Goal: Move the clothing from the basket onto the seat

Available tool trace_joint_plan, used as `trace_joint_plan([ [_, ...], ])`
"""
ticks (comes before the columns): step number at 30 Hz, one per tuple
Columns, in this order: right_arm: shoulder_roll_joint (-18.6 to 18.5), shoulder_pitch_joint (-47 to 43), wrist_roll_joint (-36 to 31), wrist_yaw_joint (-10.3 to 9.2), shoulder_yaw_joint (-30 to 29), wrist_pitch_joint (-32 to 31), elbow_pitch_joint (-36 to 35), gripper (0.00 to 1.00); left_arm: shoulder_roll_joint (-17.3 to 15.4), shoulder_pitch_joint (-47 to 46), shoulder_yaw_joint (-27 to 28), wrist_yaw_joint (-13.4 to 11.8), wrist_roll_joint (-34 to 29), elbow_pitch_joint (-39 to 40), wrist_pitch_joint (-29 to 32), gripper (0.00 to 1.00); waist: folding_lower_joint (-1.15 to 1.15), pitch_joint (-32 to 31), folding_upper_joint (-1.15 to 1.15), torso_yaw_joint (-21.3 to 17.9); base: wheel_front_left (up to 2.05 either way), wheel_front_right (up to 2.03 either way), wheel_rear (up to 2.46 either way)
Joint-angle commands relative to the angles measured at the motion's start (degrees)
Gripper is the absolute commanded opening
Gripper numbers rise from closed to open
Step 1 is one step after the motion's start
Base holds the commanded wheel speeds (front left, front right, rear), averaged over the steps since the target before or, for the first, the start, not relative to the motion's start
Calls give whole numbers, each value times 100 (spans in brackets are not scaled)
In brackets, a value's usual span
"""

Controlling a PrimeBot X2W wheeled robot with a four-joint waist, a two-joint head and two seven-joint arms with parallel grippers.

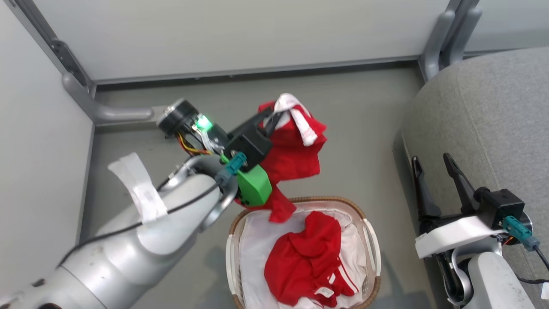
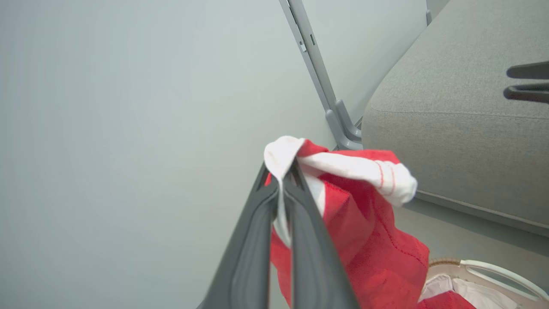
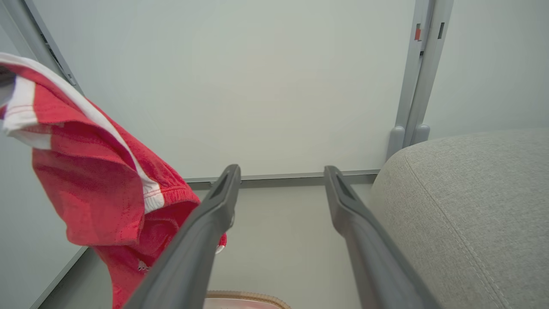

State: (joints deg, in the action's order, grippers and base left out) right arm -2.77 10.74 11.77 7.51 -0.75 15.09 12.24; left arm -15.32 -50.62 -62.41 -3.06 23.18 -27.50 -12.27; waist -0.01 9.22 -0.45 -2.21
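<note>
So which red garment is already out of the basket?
The garment hanging from the left hand, pinched by its white trim above the basket; the other garment lies crumpled inside.

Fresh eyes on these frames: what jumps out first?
A bright red garment with white trim hangs from the shut left tool, above the basket. A second red garment lies in the basket on the white liner. The open right tool hovers empty beside the grey seat.
</note>
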Motion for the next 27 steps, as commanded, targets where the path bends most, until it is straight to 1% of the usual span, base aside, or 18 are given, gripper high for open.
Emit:
trace_joint_plan([
  [1, -21, -102, -27, -4, 37, 12, -6, 100, -105, -172, 50, -59, -73, 149, 76, 0, 1, -325, 45, -10, 0, 0, 0],
  [7, -21, 19, 4, -4, 232, 12, -121, 100, -475, -709, 244, -112, -126, 707, 466, 0, 1, -393, 45, -76, 0, 0, 0],
  [14, -19, 215, 94, -4, 551, 12, -197, 100, -686, -1272, 447, -77, -121, 990, 779, 0, 1, -428, 45, -165, 0, 0, 0],
  [19, -21, 294, 56, -4, 984, 12, -233, 100, -637, -1582, 504, -35, -122, 1057, 924, 0, 1, -486, 45, -169, 0, 0, 0],
  [27, -24, 561, -267, -4, 2070, 12, -22, 100, -399, -1877, 404, 36, -115, 1172, 1142, 0, 1, -586, 45, -46, 0, 0, 0],
])
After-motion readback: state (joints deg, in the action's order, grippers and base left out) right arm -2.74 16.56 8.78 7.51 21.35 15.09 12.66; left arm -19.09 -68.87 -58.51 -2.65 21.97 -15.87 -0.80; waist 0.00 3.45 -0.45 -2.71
